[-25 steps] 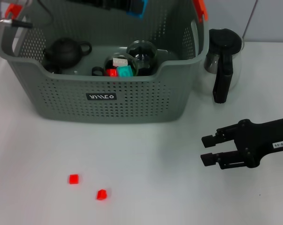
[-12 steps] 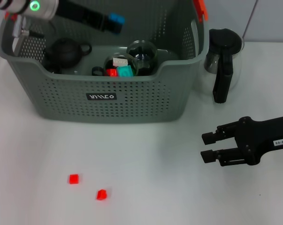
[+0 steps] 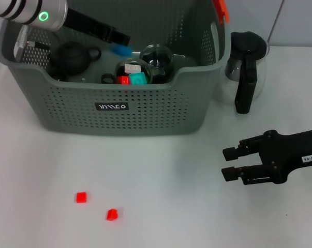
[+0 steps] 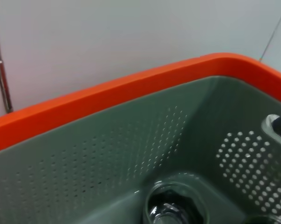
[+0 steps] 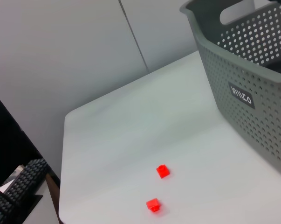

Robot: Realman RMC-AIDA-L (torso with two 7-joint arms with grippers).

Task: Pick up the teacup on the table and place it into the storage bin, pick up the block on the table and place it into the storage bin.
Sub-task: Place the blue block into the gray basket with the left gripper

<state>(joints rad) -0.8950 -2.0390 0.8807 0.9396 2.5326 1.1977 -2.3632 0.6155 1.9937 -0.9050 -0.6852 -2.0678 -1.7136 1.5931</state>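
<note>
I am reaching my left gripper over the storage bin, its black fingers hanging above the bin's middle; whether it is open or holding anything I cannot tell from here. My left wrist camera is looking down past the bin's orange-trimmed rim at a glass vessel on the bin's floor. Inside the bin a black teapot is sitting toward its left end, a dark glass pot toward its right, and between them, against the front wall, a clear teacup is lying beside small red and teal pieces. Two red blocks are lying on the white table in front of the bin's left half, well apart from it and near each other. A glass coffee carafe with a black handle is standing just beside the bin's right end. My right gripper is hovering over the table in front of and to the right of the bin, fingers parted, holding nothing.
</note>
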